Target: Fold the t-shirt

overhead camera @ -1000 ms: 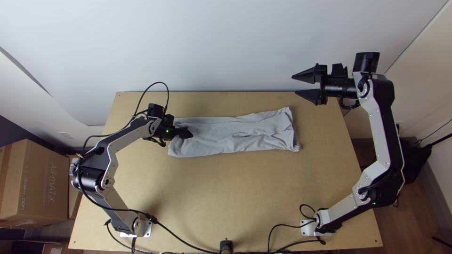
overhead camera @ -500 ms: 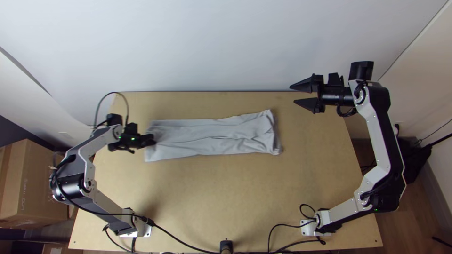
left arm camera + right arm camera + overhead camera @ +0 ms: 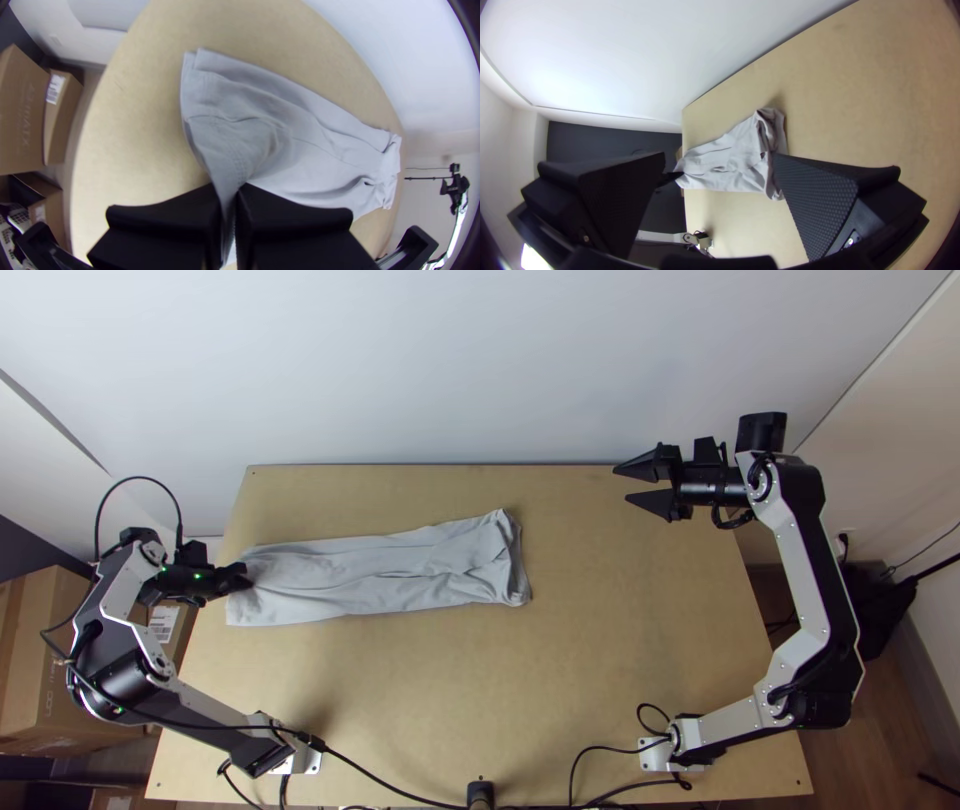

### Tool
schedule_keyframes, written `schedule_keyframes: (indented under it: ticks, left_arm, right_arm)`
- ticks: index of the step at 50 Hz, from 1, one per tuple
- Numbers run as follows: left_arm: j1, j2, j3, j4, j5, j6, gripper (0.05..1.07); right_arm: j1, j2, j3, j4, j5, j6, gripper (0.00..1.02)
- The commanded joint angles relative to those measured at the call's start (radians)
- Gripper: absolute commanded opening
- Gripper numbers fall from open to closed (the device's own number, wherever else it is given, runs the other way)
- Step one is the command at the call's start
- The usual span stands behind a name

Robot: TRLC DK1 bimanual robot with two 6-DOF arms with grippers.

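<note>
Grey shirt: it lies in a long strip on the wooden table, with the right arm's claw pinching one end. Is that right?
No, the left arm's claw pinches that end of the grey shirt, as the left wrist view shows. The rest is right.

Both arms (image 3: 803, 555) pair silver-grey links (image 3: 728, 720) with rounded black joints (image 3: 122, 682) and black cables (image 3: 139, 478) (green lights (image 3: 197, 576) dot the left).

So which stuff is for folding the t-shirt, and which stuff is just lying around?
For the job:
- grey t-shirt
- left gripper, pinching its end
- right gripper, open
- wooden table

Just lying around:
- big cardboard box
- smaller box with a white label
</note>
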Motion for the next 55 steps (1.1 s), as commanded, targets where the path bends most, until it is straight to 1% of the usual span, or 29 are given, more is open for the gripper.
schedule_keyframes:
  ticks: [1, 4, 7, 10, 11, 16, 20, 23, 27, 34, 38, 41, 45, 55]
  left_arm:
    - [-0.071, -0.128, 0.028, -0.021, -0.082, 0.034, 0.08]
    - [-0.13, -0.178, 0.028, -0.019, -0.137, 0.029, 0.08]
    - [-0.214, -0.221, 0.03, -0.018, -0.238, 0.006, 0.08]
    - [-0.292, -0.257, 0.042, -0.026, -0.27, -0.028, 0.08]
    - [-0.32, -0.265, 0.044, -0.024, -0.299, -0.035, 0.08]
    - [-0.484, -0.28, 0.048, -0.009, -0.497, -0.066, 0.08]
    - [-0.621, -0.277, 0.053, 0.007, -0.683, -0.083, 0.08]
    - [-0.714, -0.273, 0.064, 0.019, -0.764, -0.084, 0.08]
    - [-0.811, -0.236, 0.111, 0.002, -0.833, -0.116, 0.08]
    - [-0.952, -0.127, 0.249, -0.104, -0.948, -0.201, 0.08]
    - [-1.024, -0.086, 0.307, -0.13, -0.99, -0.216, 0.08]
    - [-1.075, -0.055, 0.35, -0.134, -1.046, -0.219, 0.08]
    - [-1.133, -0.021, 0.403, -0.148, -1.082, -0.224, 0.08]
    - [-1.259, 0.085, 0.545, -0.182, -1.089, -0.236, 0.08]
  right_arm:
    - [0.014, -0.043, -0.027, -0.004, 0.048, -0.038, 0.98]
    - [0.018, -0.051, -0.034, -0.004, 0.066, -0.041, 0.98]
    - [0.018, -0.062, -0.041, -0.004, 0.077, -0.046, 0.98]
    - [0.014, -0.074, -0.054, -0.004, 0.079, -0.05, 0.98]
    - [0.014, -0.079, -0.058, -0.004, 0.082, -0.053, 0.98]
    - [0.007, -0.105, -0.083, -0.004, 0.088, -0.058, 0.98]
    - [-0.009, -0.125, -0.104, -0.004, 0.089, -0.064, 0.98]
    - [-0.019, -0.139, -0.119, -0.004, 0.089, -0.067, 0.98]
    - [-0.036, -0.157, -0.141, -0.004, 0.089, -0.072, 0.98]
    - [-0.056, -0.188, -0.184, -0.004, 0.089, -0.084, 0.98]
    - [-0.062, -0.208, -0.208, -0.004, 0.089, -0.092, 0.98]
    - [-0.067, -0.218, -0.222, -0.004, 0.089, -0.095, 0.98]
    - [-0.078, -0.232, -0.239, -0.004, 0.089, -0.099, 0.98]
    - [-0.098, -0.255, -0.268, -0.004, 0.088, -0.11, 0.98]
